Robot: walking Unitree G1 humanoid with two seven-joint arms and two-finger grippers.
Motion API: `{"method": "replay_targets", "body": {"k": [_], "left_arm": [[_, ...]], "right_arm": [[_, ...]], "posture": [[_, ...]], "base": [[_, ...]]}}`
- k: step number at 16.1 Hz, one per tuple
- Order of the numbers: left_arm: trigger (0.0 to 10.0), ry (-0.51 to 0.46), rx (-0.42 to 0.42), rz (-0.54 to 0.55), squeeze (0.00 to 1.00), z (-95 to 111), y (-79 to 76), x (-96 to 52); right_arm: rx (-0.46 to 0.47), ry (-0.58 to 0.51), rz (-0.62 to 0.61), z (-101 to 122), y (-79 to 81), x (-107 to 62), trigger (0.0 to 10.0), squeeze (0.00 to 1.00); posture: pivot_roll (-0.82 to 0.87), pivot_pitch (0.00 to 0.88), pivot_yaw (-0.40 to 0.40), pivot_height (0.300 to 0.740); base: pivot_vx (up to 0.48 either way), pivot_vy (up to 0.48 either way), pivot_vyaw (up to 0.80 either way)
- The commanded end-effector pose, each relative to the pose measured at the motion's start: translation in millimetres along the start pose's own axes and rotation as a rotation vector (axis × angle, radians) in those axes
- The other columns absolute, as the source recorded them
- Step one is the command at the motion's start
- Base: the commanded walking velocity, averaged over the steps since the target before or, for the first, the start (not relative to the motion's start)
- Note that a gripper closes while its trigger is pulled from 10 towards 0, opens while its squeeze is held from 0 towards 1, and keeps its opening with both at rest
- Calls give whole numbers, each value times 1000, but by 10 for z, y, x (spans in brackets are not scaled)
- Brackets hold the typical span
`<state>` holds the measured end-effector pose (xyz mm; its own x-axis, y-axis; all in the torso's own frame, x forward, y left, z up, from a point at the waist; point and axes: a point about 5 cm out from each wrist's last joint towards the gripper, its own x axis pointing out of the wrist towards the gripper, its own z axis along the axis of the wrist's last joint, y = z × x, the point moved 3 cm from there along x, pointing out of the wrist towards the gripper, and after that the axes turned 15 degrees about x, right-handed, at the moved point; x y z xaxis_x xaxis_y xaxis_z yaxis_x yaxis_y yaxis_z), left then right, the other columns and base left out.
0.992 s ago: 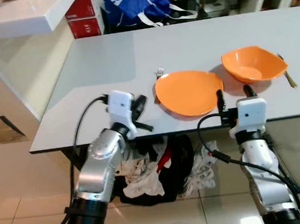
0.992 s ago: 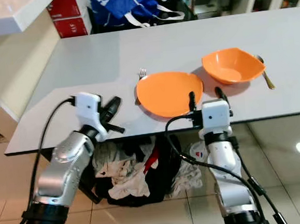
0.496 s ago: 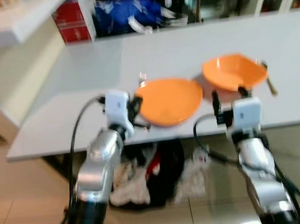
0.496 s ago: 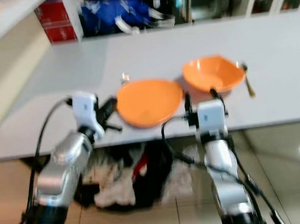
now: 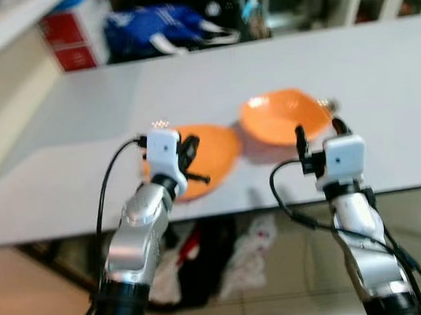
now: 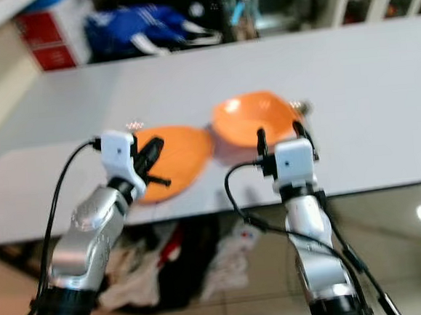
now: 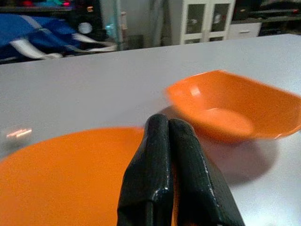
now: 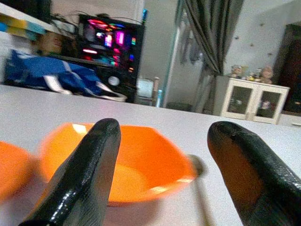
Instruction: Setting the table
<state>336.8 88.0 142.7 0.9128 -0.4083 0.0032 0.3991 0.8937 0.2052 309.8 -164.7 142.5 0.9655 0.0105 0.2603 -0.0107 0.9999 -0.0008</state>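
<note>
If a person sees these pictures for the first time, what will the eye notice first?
Two bright orange dishes on the pale grey table catch the eye first: a flat plate near the front edge and a bowl beside it, to the robot's right. Next come the two silver arms: the left gripper, fingers shut, is over the plate, and the right gripper, fingers open, points at the bowl. A blue bag lies behind the table.

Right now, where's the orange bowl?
The orange bowl sits on the grey table, just right of the orange plate, directly ahead of the open right gripper.
</note>
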Motion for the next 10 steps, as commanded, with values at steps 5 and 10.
{"method": "replay_targets", "body": {"k": [5,10], "left_arm": [[10000,-28,16,4,0,121,-25,99],[10000,-43,13,43,0,195,37,85]], "right_arm": [[-16,-25,24,87,-23,6,10000,0],[-31,-37,35,153,-64,32,10000,0]], "posture": [[-128,0,98,736],[-131,0,88,736]], "base": [[282,-154,0],[0,0,0]]}}
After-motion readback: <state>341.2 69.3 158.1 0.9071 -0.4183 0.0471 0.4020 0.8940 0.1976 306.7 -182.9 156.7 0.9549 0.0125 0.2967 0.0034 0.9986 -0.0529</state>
